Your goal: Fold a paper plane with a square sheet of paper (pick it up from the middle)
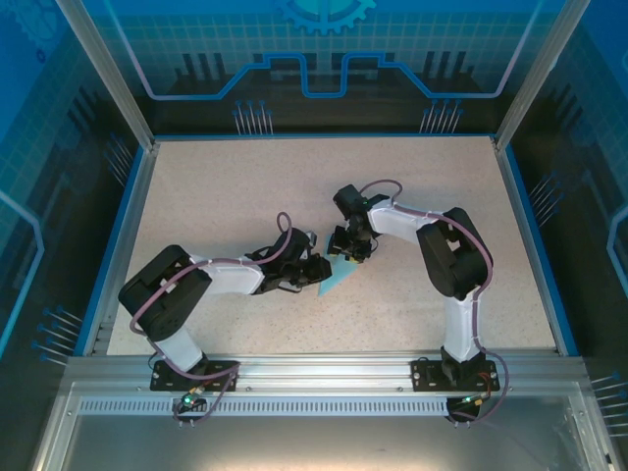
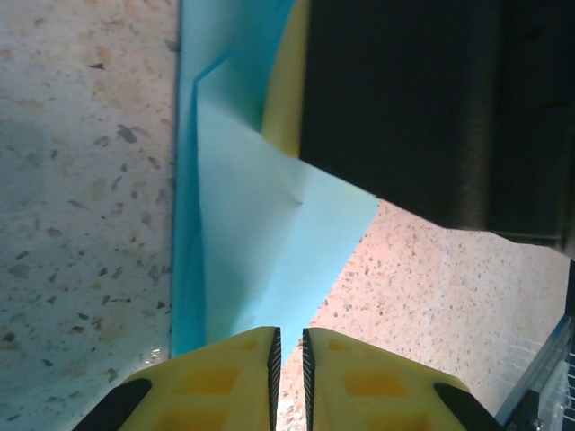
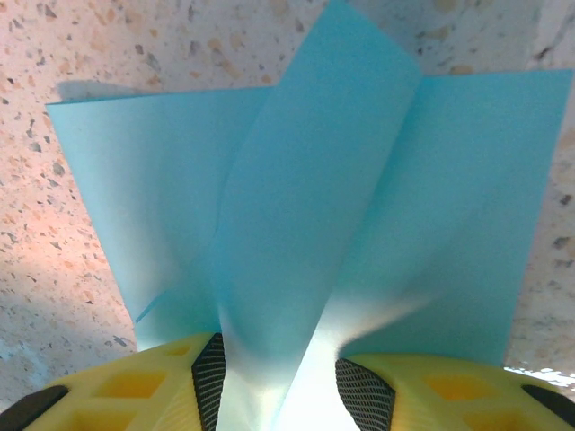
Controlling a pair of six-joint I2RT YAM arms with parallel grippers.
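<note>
The square sheet of paper (image 1: 336,278), thin, plain and light blue, lies partly folded at the middle of the speckled beige table (image 1: 226,196). Seen from above it tapers toward the lower left, its long axis slanting up to the right. The yellow-fingered right gripper (image 3: 274,377) straddles a raised fold that climbs toward the wrist view's upper right. The left gripper (image 2: 288,350) is narrowed to a slit with the paper's corner at its mouth; whether it nips the paper cannot be told.

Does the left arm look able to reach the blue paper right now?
Probably yes: the square sheet of paper lies right before the left gripper, nothing between them, though the right gripper straddles its raised fold.
</note>
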